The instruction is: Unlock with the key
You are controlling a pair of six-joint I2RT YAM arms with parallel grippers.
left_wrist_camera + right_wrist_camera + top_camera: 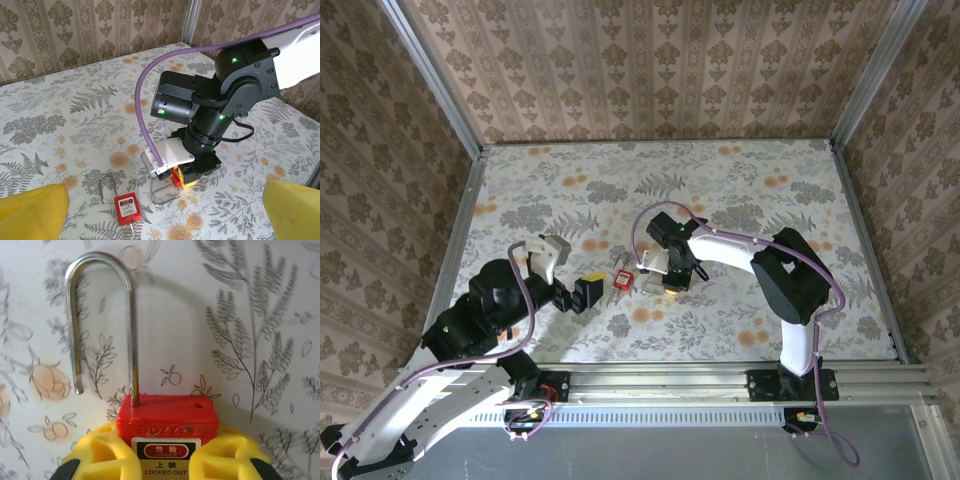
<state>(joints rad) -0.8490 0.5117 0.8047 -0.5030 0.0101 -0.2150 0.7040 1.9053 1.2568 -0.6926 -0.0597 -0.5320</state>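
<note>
My right gripper (167, 452) is shut on a red padlock (167, 420), its yellow fingers (102, 457) pressed on both sides of the body. That padlock's silver shackle (102, 315) stands open, its short leg out of its hole. A second red padlock (126, 210) lies flat on the table just left of the right gripper (665, 283). A thin metal piece, apparently the key (131, 228), sticks out of its bottom. My left gripper (165, 215) hovers near this free padlock (621, 281), wide open with nothing between its fingers (35, 212).
The floral table (740, 180) is walled by patterned panels with metal corner posts (430, 75). The right arm's purple cable (145, 85) loops over its wrist. The two arms stay apart over the table.
</note>
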